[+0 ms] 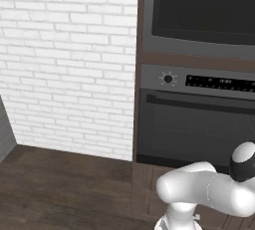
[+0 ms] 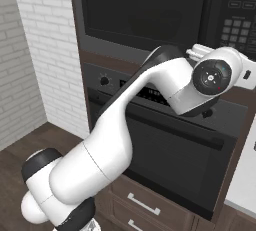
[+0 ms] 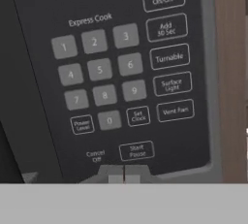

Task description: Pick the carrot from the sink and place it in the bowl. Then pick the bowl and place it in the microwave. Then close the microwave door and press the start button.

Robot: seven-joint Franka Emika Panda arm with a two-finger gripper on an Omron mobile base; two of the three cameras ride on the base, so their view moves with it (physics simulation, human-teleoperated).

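The microwave [image 2: 150, 10] sits built in above the oven, and its dark glass microwave door [image 1: 204, 10] stands closed. Its keypad [image 3: 116, 68] is close up in the hand view. The Start/Pause button [image 3: 136, 151] lies at the keypad's bottom edge, just above and slightly right of my gripper [image 3: 123, 175]. The two fingertips are pressed together, shut on nothing, a short way off the panel. In the right base view my hand [image 2: 214, 76] is raised just below the keypad [image 2: 235, 27]. The carrot, the bowl and the sink are out of view.
Below the microwave is an oven [image 1: 194, 124] with a knob [image 1: 168, 78] and a horizontal bar handle. A white brick wall [image 1: 69, 64] stands to the left, above a dark wooden floor [image 1: 60, 189]. Drawers [image 2: 145, 205] lie under the oven.
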